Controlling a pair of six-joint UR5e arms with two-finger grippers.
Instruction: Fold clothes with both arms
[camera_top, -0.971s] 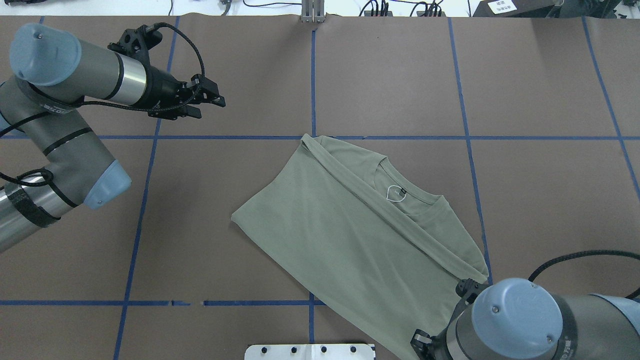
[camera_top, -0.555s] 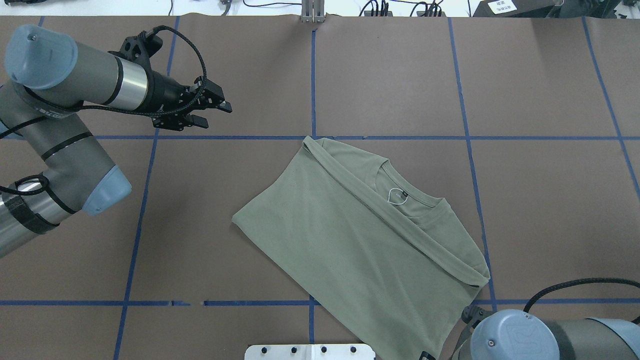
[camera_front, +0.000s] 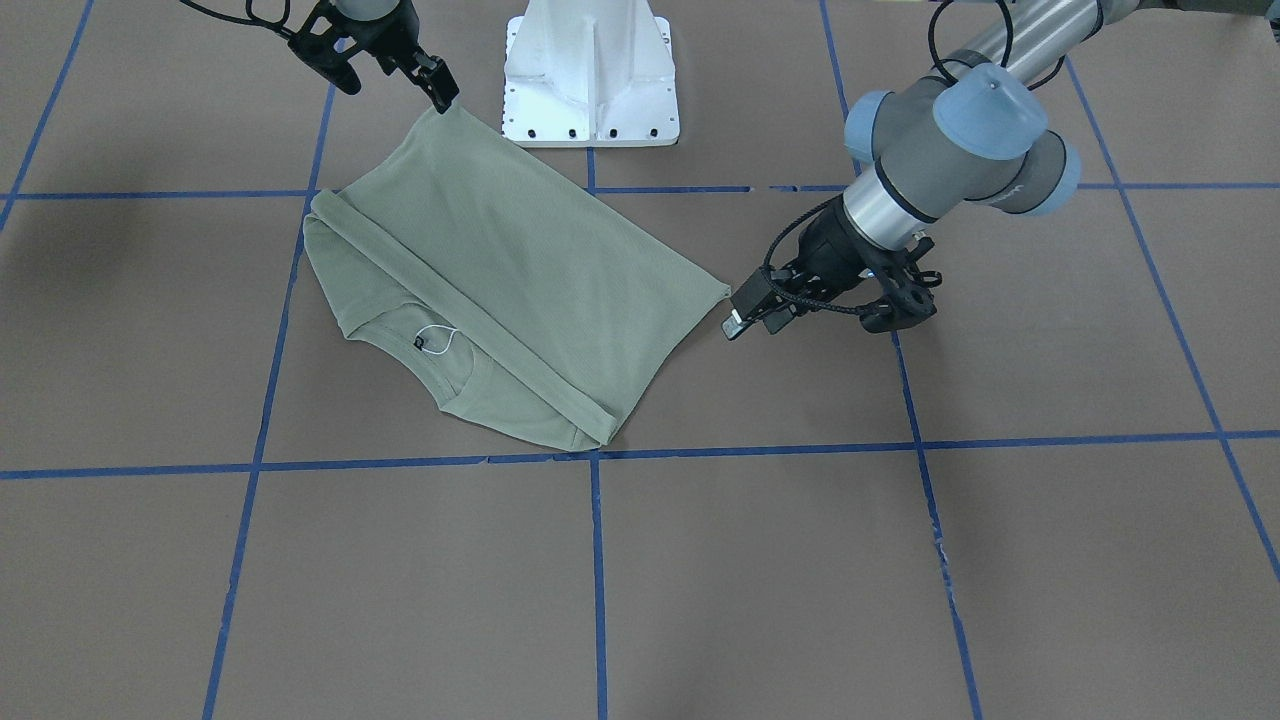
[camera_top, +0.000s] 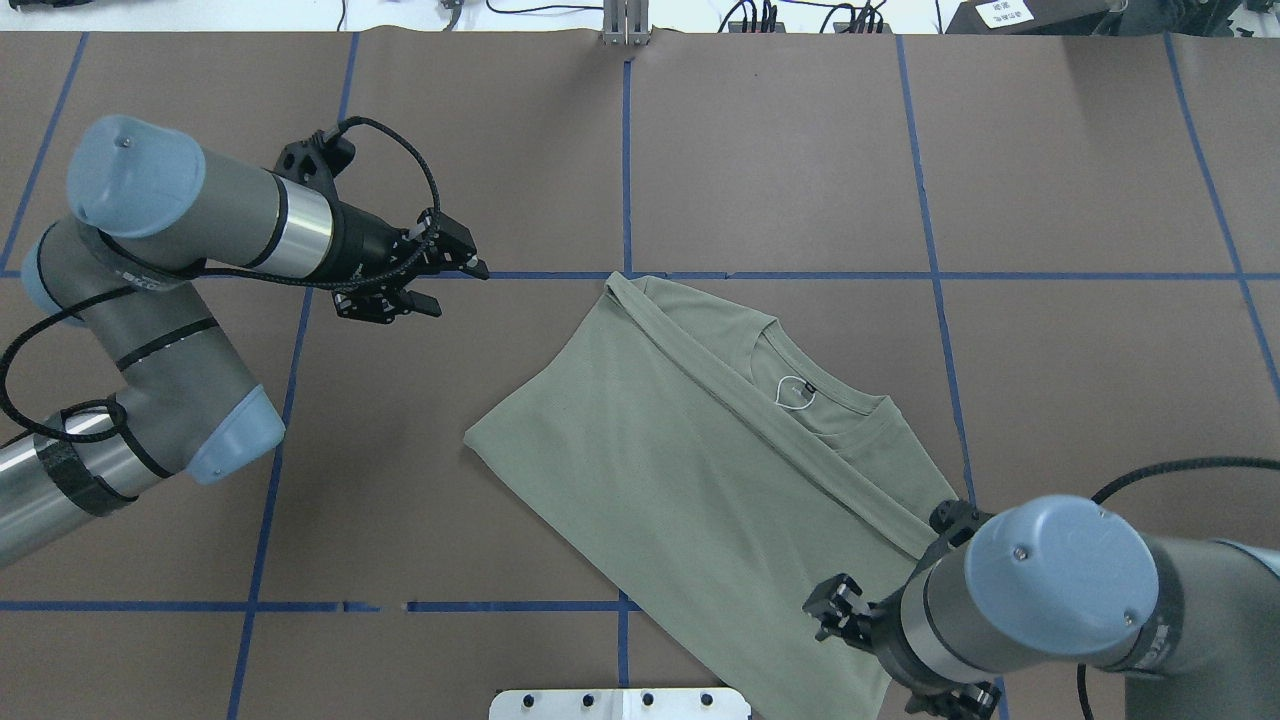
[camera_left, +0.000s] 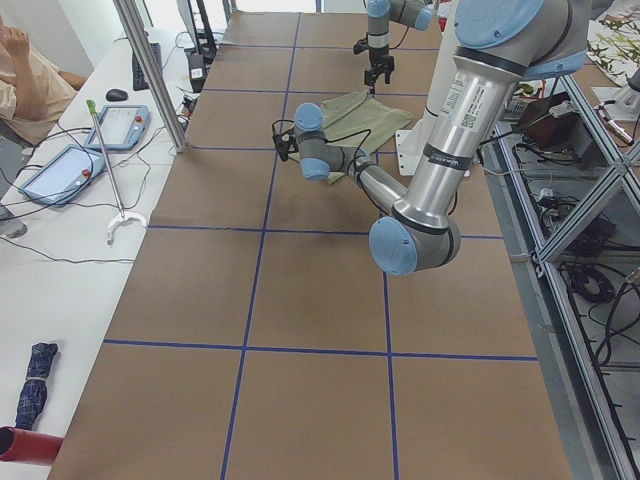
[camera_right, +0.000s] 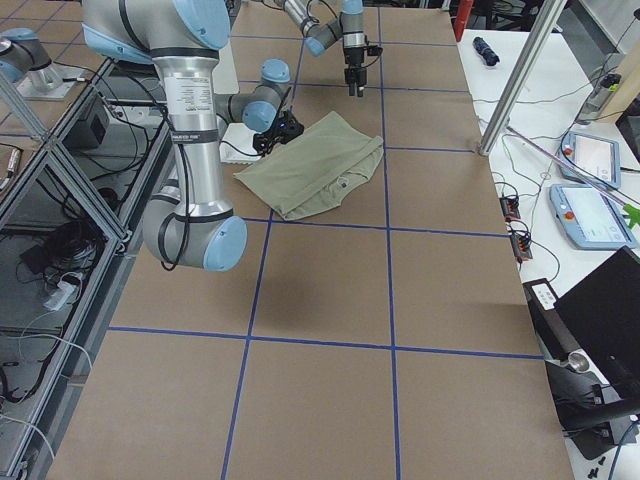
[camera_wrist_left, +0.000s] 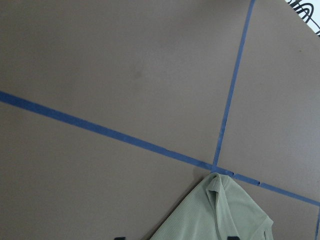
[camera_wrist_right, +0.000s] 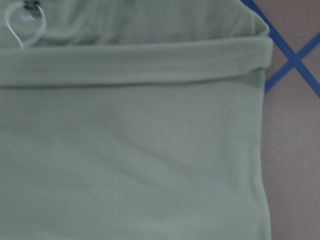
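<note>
The sage-green shirt (camera_top: 700, 470) lies folded flat and aslant at the table's middle, with its collar and white-stringed label (camera_top: 795, 390) showing past a folded band. It also shows in the front view (camera_front: 520, 250). My left gripper (camera_top: 455, 285) is open and empty, low over the table, a short way from the shirt's left corner (camera_front: 722, 290). My right gripper (camera_front: 443, 95) hangs at the shirt's near right corner. My right arm (camera_top: 1050, 590) partly hides it from above, but it is open. The right wrist view shows cloth and some of the taped table.
The white pedestal base (camera_front: 592, 75) stands at the robot's edge beside the shirt's near corner. Blue tape lines (camera_top: 625, 160) grid the brown table cover. An operator (camera_left: 25, 80) sits beside the table with tablets (camera_left: 120, 125).
My left gripper has moved nearer and rightward toward the shirt's left corner. My right arm moved toward the view's bottom edge, then came back over the shirt's near right edge. The shirt has not moved.
</note>
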